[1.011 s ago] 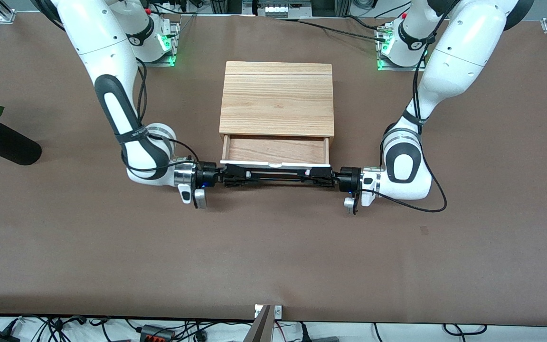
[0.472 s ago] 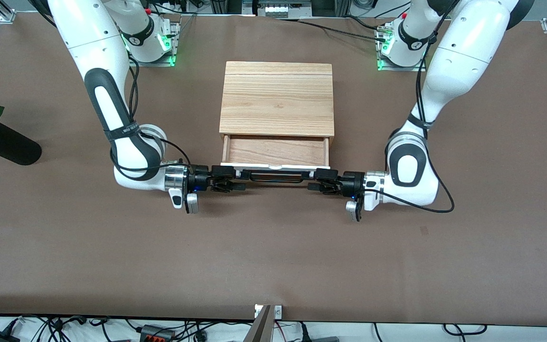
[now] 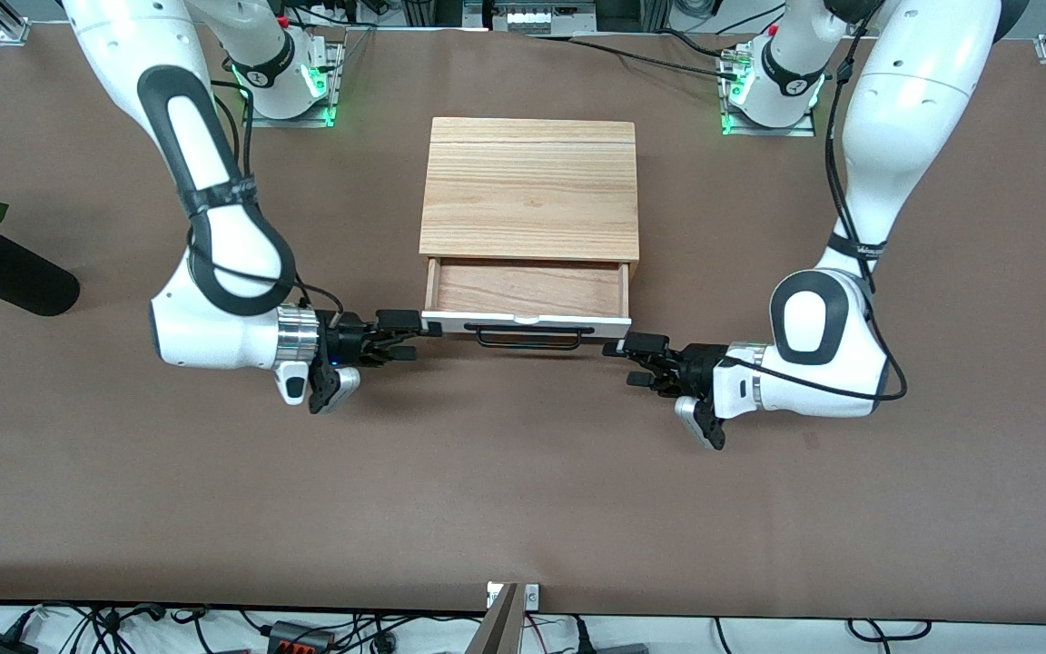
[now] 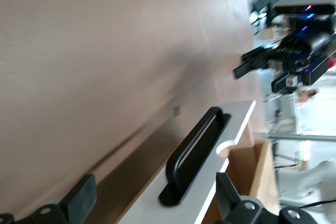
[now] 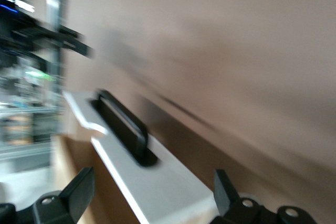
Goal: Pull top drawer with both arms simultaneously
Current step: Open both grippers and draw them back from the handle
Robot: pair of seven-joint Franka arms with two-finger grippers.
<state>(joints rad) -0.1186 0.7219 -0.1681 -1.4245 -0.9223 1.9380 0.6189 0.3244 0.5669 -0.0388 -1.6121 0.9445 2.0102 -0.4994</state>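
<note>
At the right arm's end of the drawer, the right gripper hangs well above the brown table with its black fingers apart and nothing between them. The top drawer is pulled partly out of the light wooden cabinet toward the front camera; it shows a smooth wood inside, a flat white front panel and a thin black bar handle. At the drawer's corner toward the left arm's end, the left gripper is over the table, its fingers also apart and empty.
</note>
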